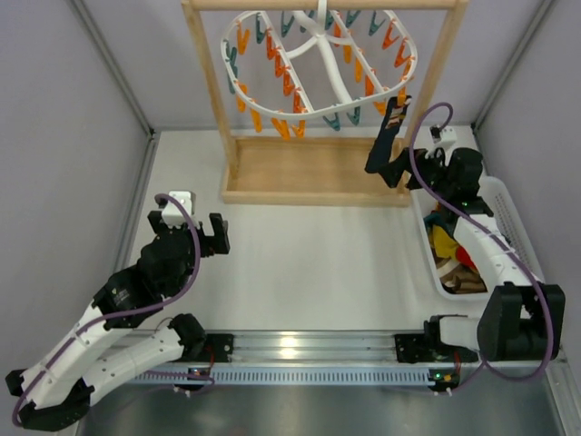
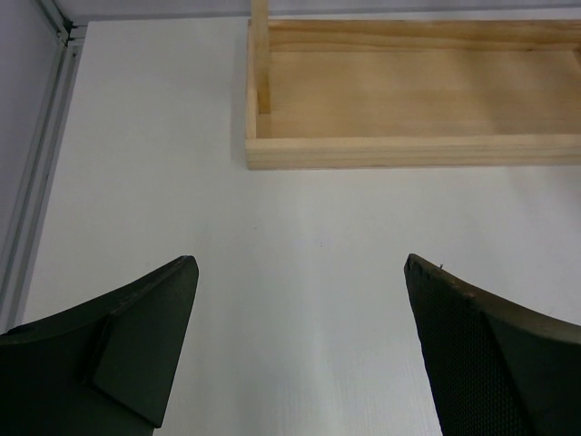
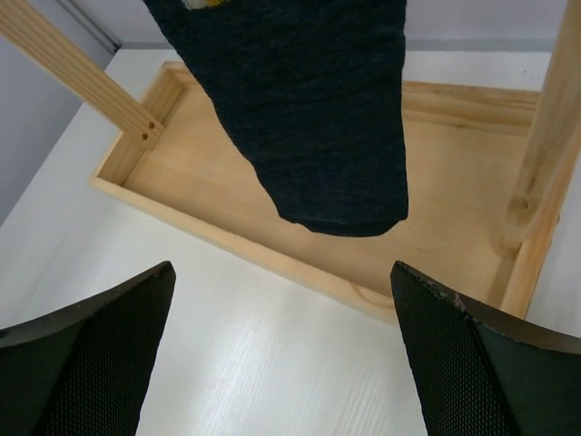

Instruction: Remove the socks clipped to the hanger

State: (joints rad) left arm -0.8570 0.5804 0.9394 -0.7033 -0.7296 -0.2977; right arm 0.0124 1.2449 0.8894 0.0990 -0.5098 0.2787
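Top: one black sock (image 1: 392,116) hangs clipped to the hanger (image 1: 324,56), just above the right tool (image 1: 386,168). Step, as judged: approach to grasp. Next: lift, close on toe, pull down.
Left wrist: left tool (image 2: 300,263) wide open, empty, over tabletop (image 2: 300,213).
Right wrist: right tool wide open, black sock untouched, ahead and above.

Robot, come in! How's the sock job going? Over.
Left gripper fingers open, over table. Right gripper fingers open, dark sock just ahead, clipped to hanger, untouched. Other socks in basket. Nothing blocking.
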